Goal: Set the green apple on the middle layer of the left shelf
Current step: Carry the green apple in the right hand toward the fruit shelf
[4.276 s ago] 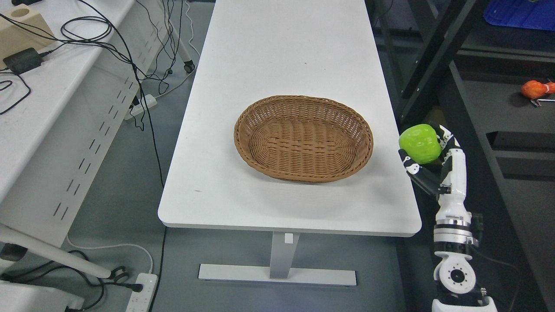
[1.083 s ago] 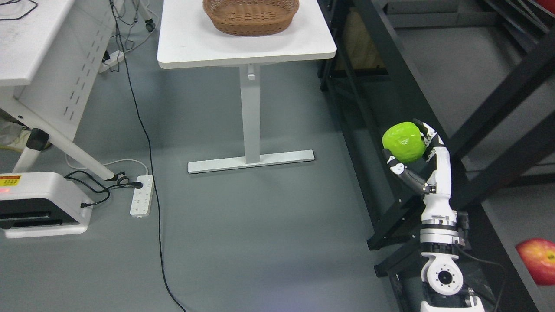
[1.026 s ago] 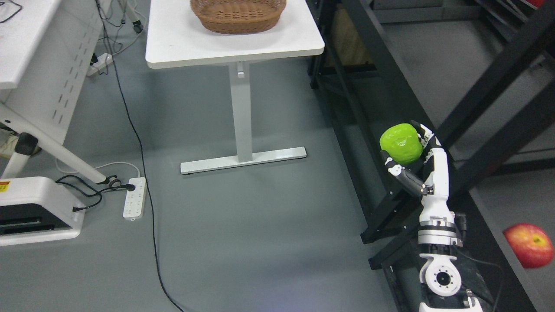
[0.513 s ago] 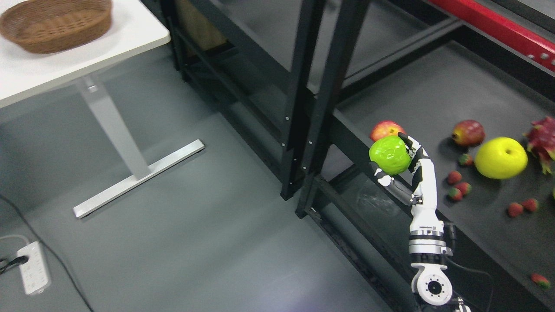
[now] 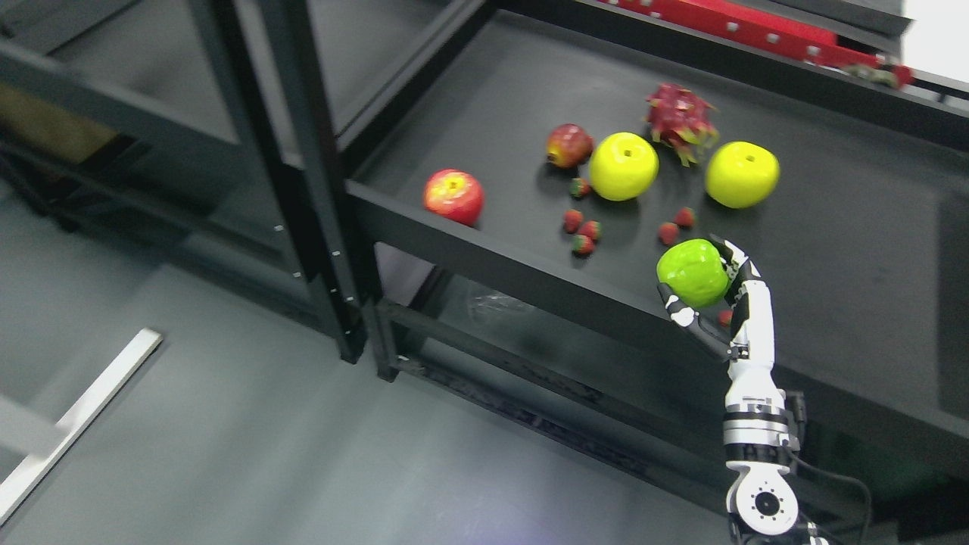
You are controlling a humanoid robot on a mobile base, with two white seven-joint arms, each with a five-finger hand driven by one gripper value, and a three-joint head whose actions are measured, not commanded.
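Right hand (image 5: 708,291): comes up from the lower right, fingers curled round the green apple (image 5: 693,272), thumb under it, palm facing up; the grip looks the same as in the earlier views.
Left hand: not in view.
Green apple: held in the air over the front part of the black shelf (image 5: 833,250), clear of the surface, near the front edge.
Change: the whole view has swung, so the camera has turned with the robot; the white table and the basket seen a moment ago are gone, only a table foot (image 5: 76,416) shows at the lower left. The apple has kept its place in the hand throughout.
Shelf in front: already carries a red apple (image 5: 453,196) near the front left corner, strawberries (image 5: 581,231) scattered in the middle, two yellow apples (image 5: 623,166) further back, a dark red fruit (image 5: 569,145) and a dragon fruit (image 5: 680,115) behind them.
Left shelf: beyond the black upright (image 5: 303,166), its layers lie to the left; nothing on them can be made out.
Meaning: carrying is done as far as facing the racks. Whether this fruit-laden layer is the target is unclear; if the left bay is meant, the hand must travel left past the upright.
Risk: setting down here could knock the strawberries just beside the hand.
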